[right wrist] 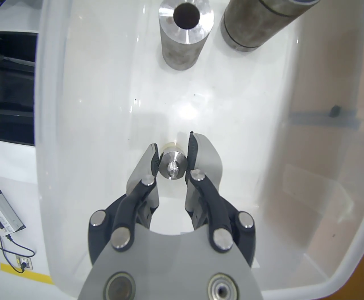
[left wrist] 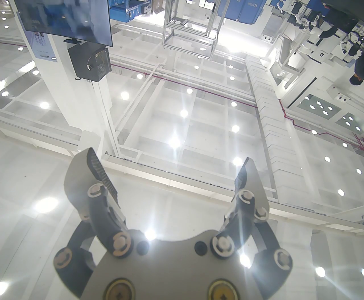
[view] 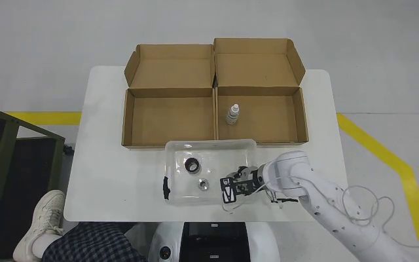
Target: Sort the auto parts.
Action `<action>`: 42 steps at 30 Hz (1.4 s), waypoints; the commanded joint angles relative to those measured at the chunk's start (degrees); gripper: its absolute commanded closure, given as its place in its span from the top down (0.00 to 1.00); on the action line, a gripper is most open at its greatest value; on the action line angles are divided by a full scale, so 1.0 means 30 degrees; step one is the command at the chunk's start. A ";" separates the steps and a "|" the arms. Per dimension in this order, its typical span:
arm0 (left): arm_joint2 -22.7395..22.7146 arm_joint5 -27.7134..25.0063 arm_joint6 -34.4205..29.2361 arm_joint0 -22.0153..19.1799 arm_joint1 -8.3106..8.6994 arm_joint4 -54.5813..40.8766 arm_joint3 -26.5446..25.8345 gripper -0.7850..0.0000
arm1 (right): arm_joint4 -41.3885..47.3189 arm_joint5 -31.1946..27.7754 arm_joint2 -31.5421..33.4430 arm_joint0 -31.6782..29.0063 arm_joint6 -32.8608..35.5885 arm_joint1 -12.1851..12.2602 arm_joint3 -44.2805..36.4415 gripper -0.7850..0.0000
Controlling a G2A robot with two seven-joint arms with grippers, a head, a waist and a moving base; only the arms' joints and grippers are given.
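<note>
A clear plastic bin (view: 243,148) stands at the table's near middle. My right gripper (view: 227,188) (right wrist: 173,149) is down inside the bin, shut on a small shiny metal part (right wrist: 172,168) with a stub on its end. Farther along the bin floor stand a hollow steel cylinder (right wrist: 184,37) (view: 204,185) and a wider dark cylinder (right wrist: 256,24) (view: 192,166). A small white bottle-shaped part (view: 232,114) stands in the right cardboard box (view: 278,121). My left gripper (left wrist: 167,159) points up at the ceiling, open and holding nothing.
Two open cardboard boxes sit side by side behind the bin; the left box (view: 167,121) holds nothing. A dark rack (view: 26,167) stands off the table's left edge. Bare white table lies either side of the bin.
</note>
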 commanded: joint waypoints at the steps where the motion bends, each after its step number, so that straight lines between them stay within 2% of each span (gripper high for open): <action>1: 0.0000 0.0000 0.0000 0.0000 0.0000 0.0000 0.0000 1.00 | 0.0235 0.0127 0.0098 0.0074 0.0126 0.0075 -0.0307 0.00; 7: 0.0000 0.0000 0.0000 0.0000 0.0000 0.0000 0.0000 1.00 | 0.0607 0.0721 0.0858 -0.0042 -0.0189 0.0277 -0.1392 0.00; 12: 0.0000 0.0000 0.0000 0.0000 0.0000 0.0000 0.0000 1.00 | 0.0329 0.1547 0.1819 -0.0470 -0.2028 0.0419 -0.2074 0.00; 20: 0.0000 0.0000 0.0000 0.0000 0.0000 0.0000 0.0000 1.00 | -0.0919 0.3216 0.4213 -0.1990 -0.9287 0.0639 -0.2396 0.00; 29: 0.0000 0.0000 0.0000 0.0000 0.0000 0.0000 0.0000 1.00 | -0.0508 0.4540 0.7170 -0.4139 -1.7948 0.0816 -0.2309 0.00; 42: 0.0000 0.0000 0.0000 0.0000 0.0000 0.0000 0.0000 1.00 | -0.0125 0.5486 0.7953 -0.4804 -2.3540 0.0572 -0.2889 0.00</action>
